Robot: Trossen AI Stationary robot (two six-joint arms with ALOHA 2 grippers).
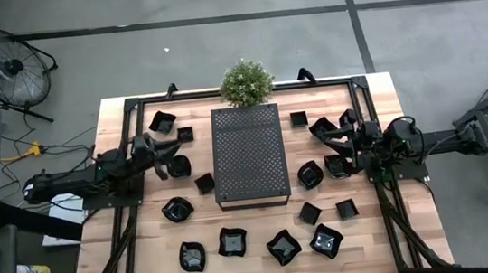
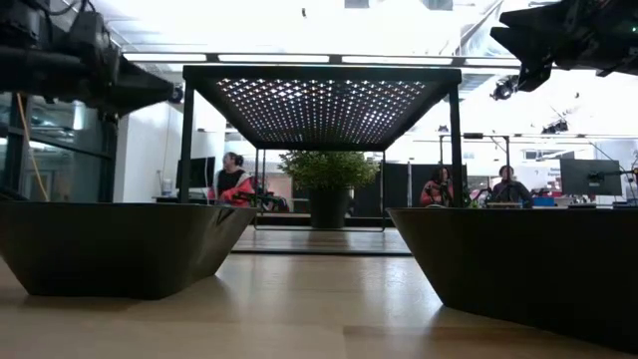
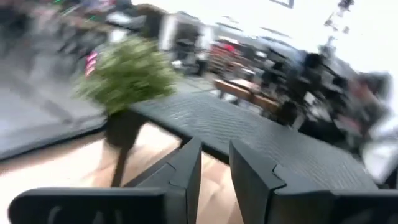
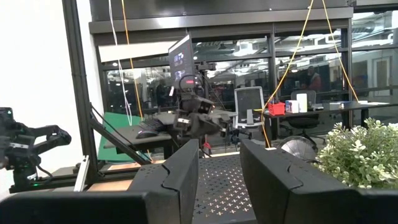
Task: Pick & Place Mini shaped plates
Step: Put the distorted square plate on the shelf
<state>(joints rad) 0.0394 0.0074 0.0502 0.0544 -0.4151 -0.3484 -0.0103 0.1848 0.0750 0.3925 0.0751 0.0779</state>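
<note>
- High view first: we take the perforated tray (image 1: 249,156) at the table's middle as our landmark. Nothing lies on its top that we can see.
- The mini shaped plates (image 1: 232,241) are scattered on the wood around the tray: a row along its near edge, a few to its left, a cluster to its right. None is on the tray yet.
- The left gripper (image 1: 163,160) hangs just left of the tray, above the table. In its wrist view the fingers (image 3: 186,171) stand a narrow gap apart with nothing between them; we read it as released and empty.
- The right gripper (image 1: 343,144) hangs to the tray's right, over the cluster there. Its wrist view shows the fingers (image 4: 180,171) parted, nothing gripped.
- The potted plant (image 1: 246,82) stands at the tray's far edge.
- Step in hand, by our judgement: between picks, both arms raised, no plate carried.
- Next move calls for lifting the left gripper up and away off the table's left side, the right one staying put.
- Low view: two plates (image 2: 120,244) sit close to the lens, both empty.
</note>
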